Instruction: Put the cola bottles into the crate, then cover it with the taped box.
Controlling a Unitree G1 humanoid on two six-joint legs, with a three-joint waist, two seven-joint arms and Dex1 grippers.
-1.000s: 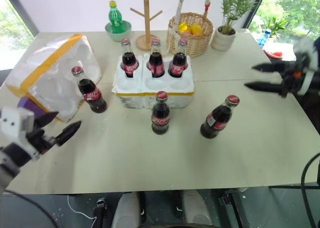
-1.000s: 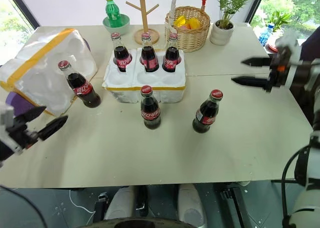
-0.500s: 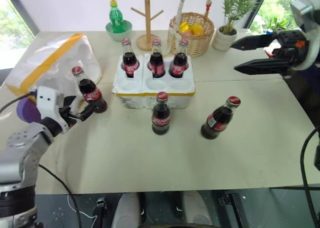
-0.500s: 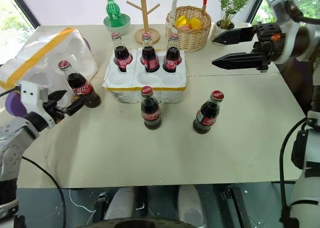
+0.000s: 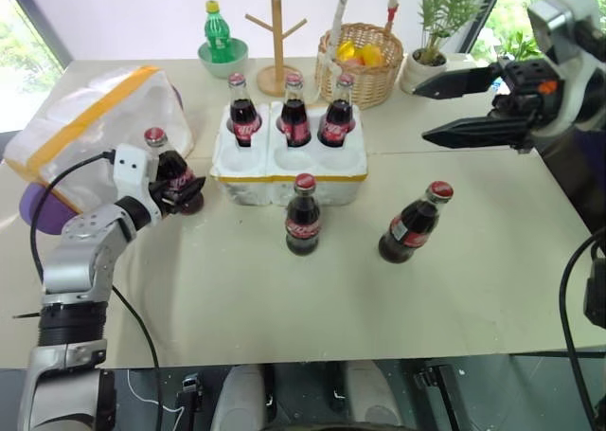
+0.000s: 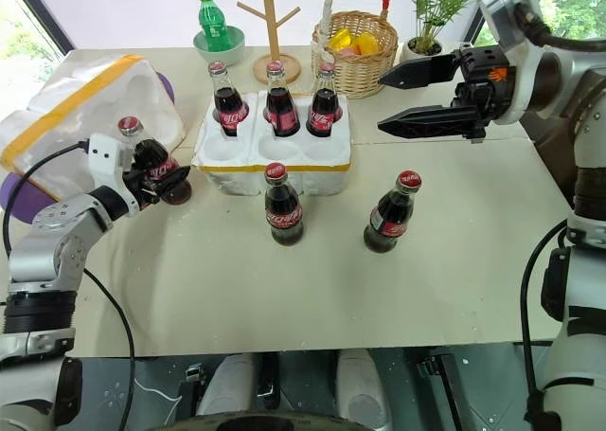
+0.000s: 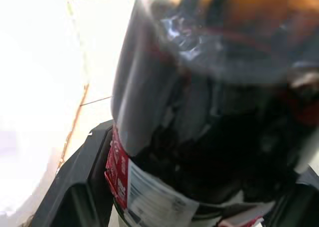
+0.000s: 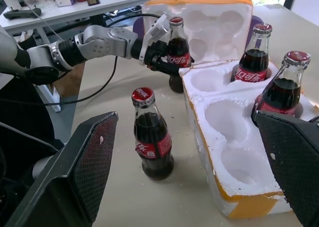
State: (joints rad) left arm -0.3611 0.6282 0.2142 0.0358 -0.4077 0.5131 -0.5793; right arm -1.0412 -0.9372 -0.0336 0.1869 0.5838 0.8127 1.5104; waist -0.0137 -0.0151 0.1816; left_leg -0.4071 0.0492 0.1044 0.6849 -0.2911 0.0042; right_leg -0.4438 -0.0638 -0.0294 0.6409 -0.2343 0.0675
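Presently my left pincer (image 6: 163, 177) grasped a tilted cola bottle (image 6: 151, 158) beside the crate (image 6: 273, 147); my right pincer (image 6: 405, 97) hung released above the table (image 6: 454, 260).

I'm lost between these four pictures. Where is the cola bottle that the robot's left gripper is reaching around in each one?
Left eye view: the cola bottle stands left of the crate, between the left gripper fingers.
Right eye view: same spot, beside the taped box.
Left wrist view: close up, its dark body and red label between the fingers.
Right wrist view: far behind the nearest bottle, by the crate's corner.
Shared landmark: the crate.
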